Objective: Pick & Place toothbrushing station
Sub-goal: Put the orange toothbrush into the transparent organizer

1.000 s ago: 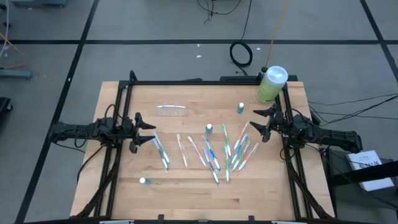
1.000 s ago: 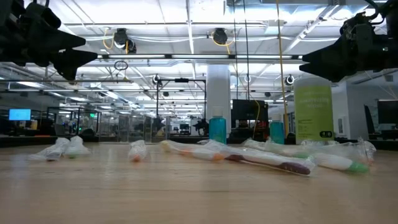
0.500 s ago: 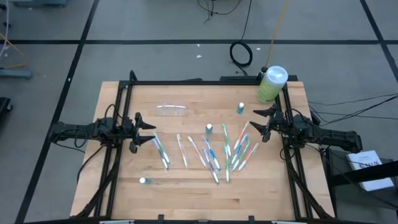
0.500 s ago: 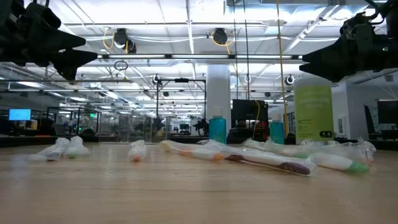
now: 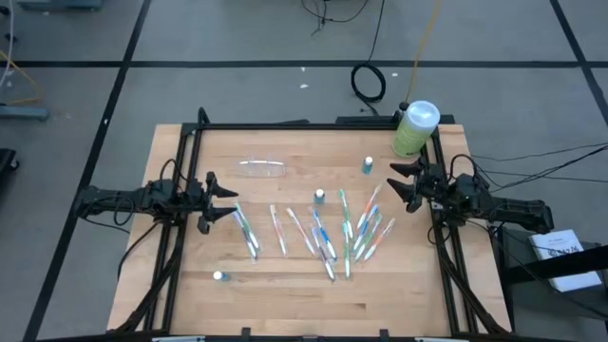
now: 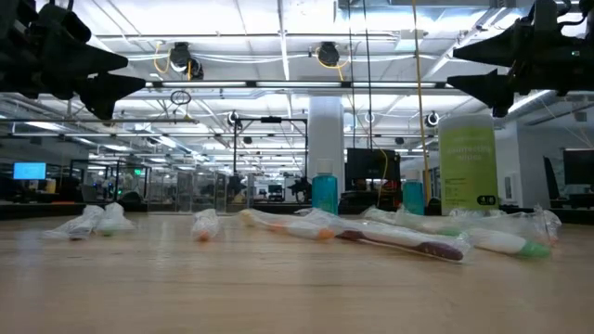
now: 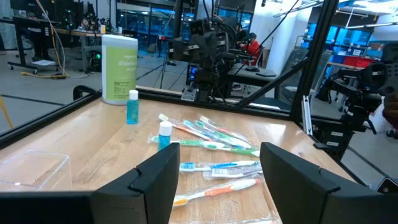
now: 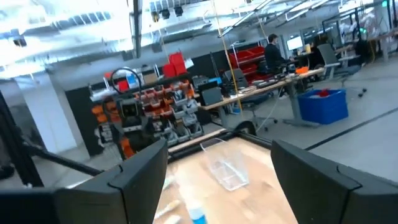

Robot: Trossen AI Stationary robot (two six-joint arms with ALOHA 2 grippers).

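Note:
The toothbrushing station (image 5: pixel 263 168) is a clear plastic holder lying at the back left of the wooden table; it also shows as the clear holder (image 7: pixel 31 168) in the left wrist view and the clear holder (image 8: pixel 229 173) in the right wrist view. My left gripper (image 5: pixel 231 203) hovers open over the table's left side, in front of the holder, with nothing between its fingers (image 7: pixel 155 180). My right gripper (image 5: pixel 399 185) hovers open at the right side, far from the holder, also holding nothing. In the low view the left gripper (image 6: pixel 125 74) and the right gripper (image 6: pixel 459 72) both hang high above the tabletop.
Several wrapped toothbrushes (image 5: pixel 328 233) lie scattered across the middle of the table. A large green bottle (image 5: pixel 415 128) with a white cap stands at the back right corner. Small blue bottles stand behind the brushes (image 5: pixel 367 165), among them (image 5: pixel 319 197) and near the front left (image 5: pixel 219 276).
The right gripper has shifted slightly toward the back of the table and tilted upward. The left arm and everything on the table have stayed put.

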